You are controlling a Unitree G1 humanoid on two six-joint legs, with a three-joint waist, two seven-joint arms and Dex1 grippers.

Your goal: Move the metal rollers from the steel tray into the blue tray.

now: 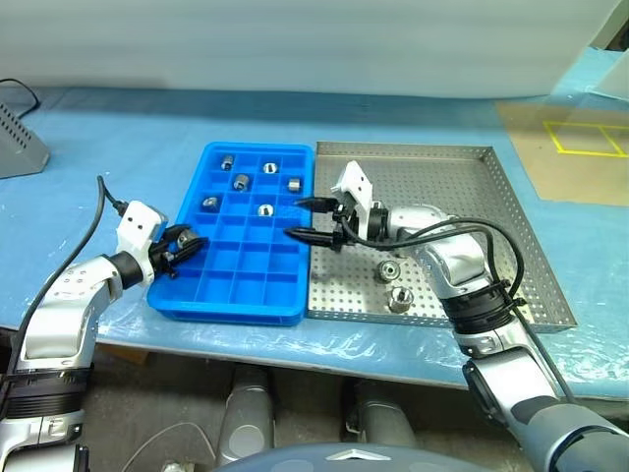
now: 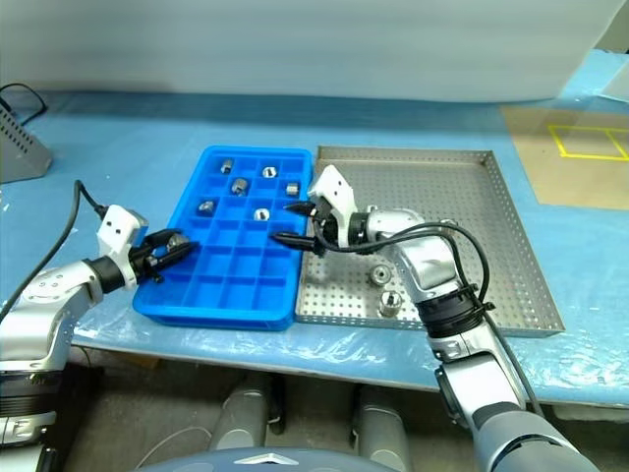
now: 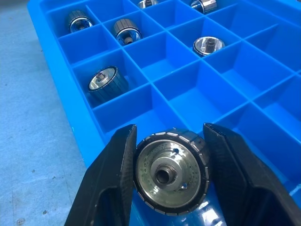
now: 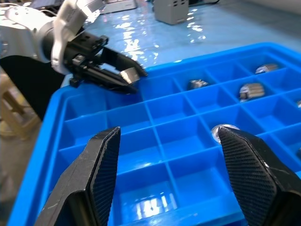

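My left gripper (image 1: 187,243) hovers at the left rim of the blue tray (image 1: 246,295), left of centre in the head view, its jaws clenched on one metal roller (image 3: 170,171). The left wrist view shows what the head view cannot: the roller gripped by its ribbed sides, its shiny face and dark central hole turned to the camera, above a bare compartment at the tray's edge.

My right gripper (image 1: 310,219) reaches across from the steel tray (image 1: 511,197), at right of centre, its jaws spread and holding nothing, tips over the blue tray's right edge. The right wrist view looks between its two fingers (image 4: 101,169) over bare compartments and catches my left gripper with the roller at the upper left.

Six rollers (image 1: 241,181) lie in the blue tray's compartments toward the upper part of the head view. Two more rollers (image 1: 389,269) sit on the steel tray's perforated floor, near its lower rim, beside my right arm. Both trays rest side by side, touching, on the blue-covered desk (image 1: 118,138).
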